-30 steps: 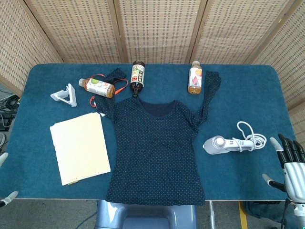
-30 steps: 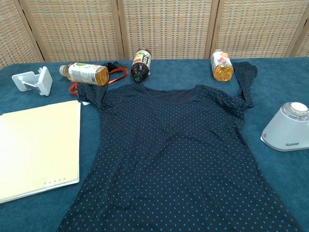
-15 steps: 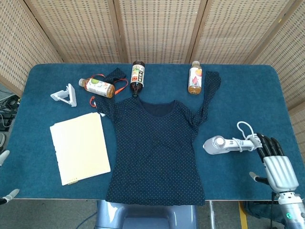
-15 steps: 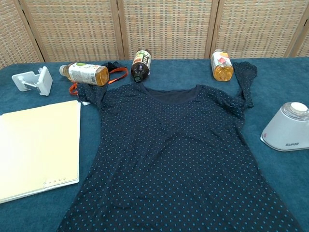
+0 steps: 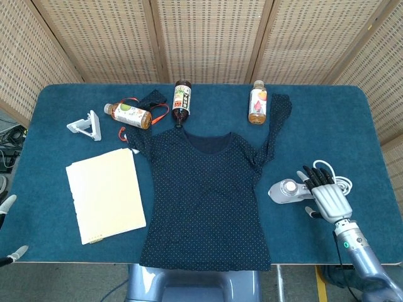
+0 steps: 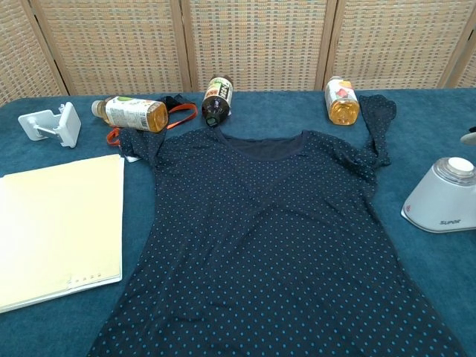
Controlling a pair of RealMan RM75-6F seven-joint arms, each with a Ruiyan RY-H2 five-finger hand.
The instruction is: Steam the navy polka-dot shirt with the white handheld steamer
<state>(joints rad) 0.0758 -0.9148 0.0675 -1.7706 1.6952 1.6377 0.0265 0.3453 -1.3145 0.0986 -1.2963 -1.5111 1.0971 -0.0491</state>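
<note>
One hand does the work at this stage: the right hand (image 5: 327, 200) is over the handle of the steamer (image 5: 288, 191), fingers spread and reaching along it, with nothing gripped yet as far as the head view shows. The steamer lies on its side on the table (image 5: 327, 126), just right of the shirt (image 5: 204, 201), its white cord (image 5: 340, 184) looped behind the hand. The shirt lies flat, front up, in the middle of the table. A good grasp would wrap the handle well back from the head, thumb underneath, and leave the cord free so it trails without snagging. The likely slip is pushing the steamer sideways instead of closing round it. Only fingertips of the left hand (image 5: 11, 257) show at the near left edge; it is open
</note>
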